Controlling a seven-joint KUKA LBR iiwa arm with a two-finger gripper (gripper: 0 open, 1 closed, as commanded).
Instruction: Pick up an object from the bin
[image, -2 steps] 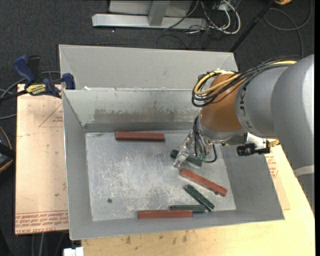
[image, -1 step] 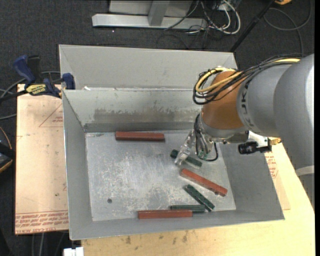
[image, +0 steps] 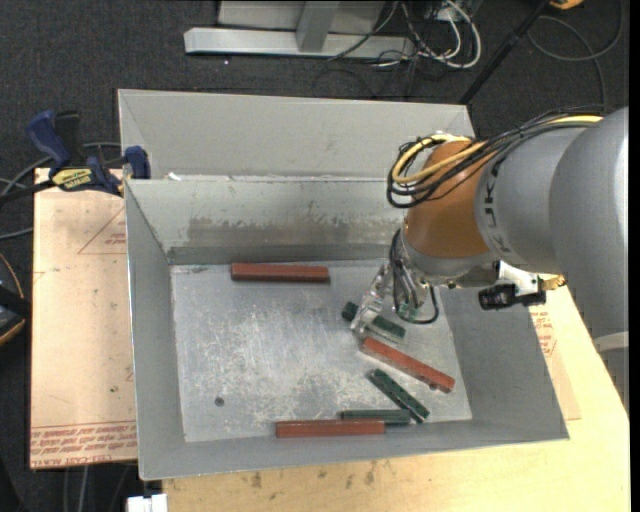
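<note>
My gripper (image: 372, 318) over the scratched grey bin (image: 250, 350), dark carpet (image: 60, 50) all around.
A dark green piece (image: 349, 311) and a slanted red-brown bar (image: 407, 362) lie just beside it; open or shut, I cannot tell.

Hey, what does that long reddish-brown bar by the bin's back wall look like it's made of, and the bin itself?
The reddish-brown bar looks like matte painted wood or plastic: flat, even colour, no shine; which one, I can't tell. The bin looks like bare sheet metal: dull grey, with a scuffed, scratched floor.
</note>
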